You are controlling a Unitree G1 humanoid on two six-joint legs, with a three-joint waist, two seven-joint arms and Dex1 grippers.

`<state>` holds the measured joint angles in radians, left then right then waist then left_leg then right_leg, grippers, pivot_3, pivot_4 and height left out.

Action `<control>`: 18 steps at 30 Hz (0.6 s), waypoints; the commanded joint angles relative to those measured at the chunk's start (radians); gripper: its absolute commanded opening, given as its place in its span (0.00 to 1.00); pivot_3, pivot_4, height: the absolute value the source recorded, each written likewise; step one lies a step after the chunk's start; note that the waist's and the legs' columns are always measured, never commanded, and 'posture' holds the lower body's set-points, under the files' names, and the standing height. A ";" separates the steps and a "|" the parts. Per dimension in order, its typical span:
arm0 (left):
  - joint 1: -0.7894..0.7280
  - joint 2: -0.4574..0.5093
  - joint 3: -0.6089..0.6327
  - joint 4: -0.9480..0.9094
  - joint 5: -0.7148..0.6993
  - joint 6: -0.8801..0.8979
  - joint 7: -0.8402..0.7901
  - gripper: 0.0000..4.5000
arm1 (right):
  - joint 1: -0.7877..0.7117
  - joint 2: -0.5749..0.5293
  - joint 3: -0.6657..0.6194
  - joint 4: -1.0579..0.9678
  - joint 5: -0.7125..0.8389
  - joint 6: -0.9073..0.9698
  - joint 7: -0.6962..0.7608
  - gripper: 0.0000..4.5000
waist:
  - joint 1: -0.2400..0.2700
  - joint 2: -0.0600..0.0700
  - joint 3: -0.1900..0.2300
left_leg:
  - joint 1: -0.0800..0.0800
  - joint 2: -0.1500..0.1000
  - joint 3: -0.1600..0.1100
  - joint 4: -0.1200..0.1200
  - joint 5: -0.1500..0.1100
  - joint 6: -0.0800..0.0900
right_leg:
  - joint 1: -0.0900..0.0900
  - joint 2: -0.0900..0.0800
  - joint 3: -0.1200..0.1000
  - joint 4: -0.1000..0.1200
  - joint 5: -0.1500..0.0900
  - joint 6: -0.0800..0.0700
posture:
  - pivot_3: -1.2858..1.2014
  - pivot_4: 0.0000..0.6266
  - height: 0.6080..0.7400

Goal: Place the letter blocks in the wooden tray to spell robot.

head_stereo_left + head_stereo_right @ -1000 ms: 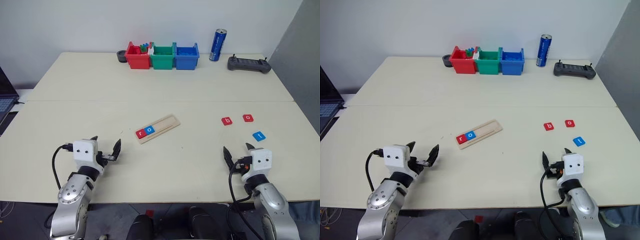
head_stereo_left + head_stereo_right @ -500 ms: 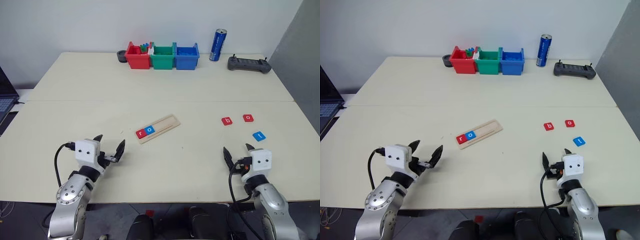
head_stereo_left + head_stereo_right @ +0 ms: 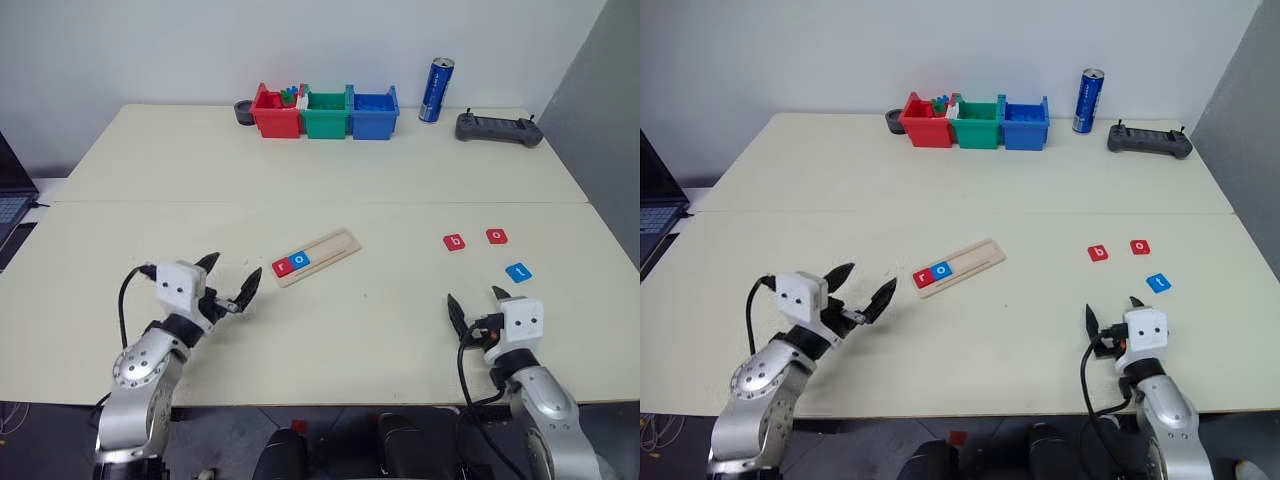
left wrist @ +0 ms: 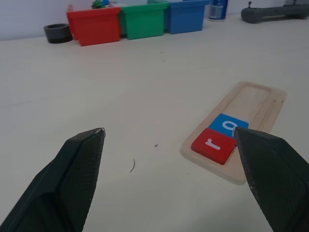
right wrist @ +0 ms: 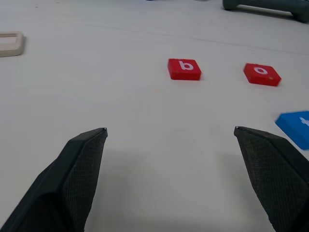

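The wooden tray (image 3: 330, 250) lies slanted mid-table, holding a red r block (image 3: 281, 267) and a blue o block (image 3: 299, 260) at its near-left end. On the right of the table lie a red b block (image 3: 454, 242), a red o block (image 3: 496, 236) and a blue t block (image 3: 518, 271), all loose. My left gripper (image 3: 229, 276) hovers open and empty just left of the tray's near end, pointing toward it. My right gripper (image 3: 474, 300) stands open and empty near the front edge, short of the loose blocks (image 5: 184, 69).
Red (image 3: 274, 112), green (image 3: 325, 112) and blue bins (image 3: 373, 112) line the far edge beside a small dark ring (image 3: 242, 112). A blue can (image 3: 435, 90) and a black controller (image 3: 498, 128) sit at the far right. A laptop (image 3: 8, 200) pokes in at the left.
My left gripper has risen and swung right toward the tray's near end, turning to point at it. The right arm and the blocks have stayed put.
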<state>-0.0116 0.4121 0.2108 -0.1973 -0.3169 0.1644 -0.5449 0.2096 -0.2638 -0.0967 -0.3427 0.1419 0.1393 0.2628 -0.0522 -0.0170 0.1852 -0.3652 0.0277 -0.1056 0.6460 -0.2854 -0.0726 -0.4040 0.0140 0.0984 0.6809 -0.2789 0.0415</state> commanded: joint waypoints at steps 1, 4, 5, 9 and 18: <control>-0.081 0.050 -0.032 0.052 -0.032 0.018 -0.100 1.00 | -0.036 -0.100 0.069 -0.145 0.104 0.118 0.171 0.99 | -0.001 0.000 0.000 | 0.000 0.000 0.000 0.000 0.000 0.000 | 0.000 0.000 0.000 0.000 0.000 0.000 | 0.52 0.24 1.00; -0.175 0.100 -0.072 0.141 -0.018 0.047 -0.171 1.00 | -0.091 -0.202 0.105 -0.225 0.197 0.260 0.275 0.99 | -0.003 0.000 0.000 | 0.000 0.000 -0.001 0.000 0.000 0.000 | 0.000 0.001 -0.001 0.000 0.000 0.000 | 0.52 0.24 1.00; -0.201 0.112 -0.084 0.164 -0.016 0.057 -0.190 1.00 | -0.105 -0.231 0.108 -0.237 0.208 0.283 0.297 0.99 | -0.004 0.000 0.000 | 0.000 0.000 -0.001 0.000 0.000 0.000 | 0.000 0.001 -0.001 0.000 0.000 0.000 | 0.52 0.24 1.00; -0.278 0.157 -0.129 0.233 -0.011 0.099 -0.268 1.00 | -0.154 -0.310 0.125 -0.289 0.248 0.355 0.359 0.99 | -0.003 0.000 0.000 | -0.001 0.000 -0.001 0.000 0.000 0.000 | 0.000 0.001 -0.001 -0.001 0.001 -0.002 | 0.52 0.24 1.00; -0.421 0.208 -0.234 0.399 0.049 0.103 -0.424 1.00 | -0.224 -0.407 0.170 -0.453 0.361 0.516 0.419 0.99 | -0.003 -0.001 0.001 | -0.001 0.000 -0.002 0.000 0.000 0.000 | 0.000 0.001 -0.002 -0.001 0.001 -0.002 | 0.52 0.24 1.00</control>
<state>-0.4158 0.6020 -0.0145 0.1954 -0.2791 0.2753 -0.9399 -0.0004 -0.6613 0.0685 -0.7503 0.4798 0.6446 0.6761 -0.0553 -0.0178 0.1857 -0.3663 0.0278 -0.1076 0.6458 -0.2856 -0.0721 -0.4040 0.0147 0.0965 0.6804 -0.2778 0.0394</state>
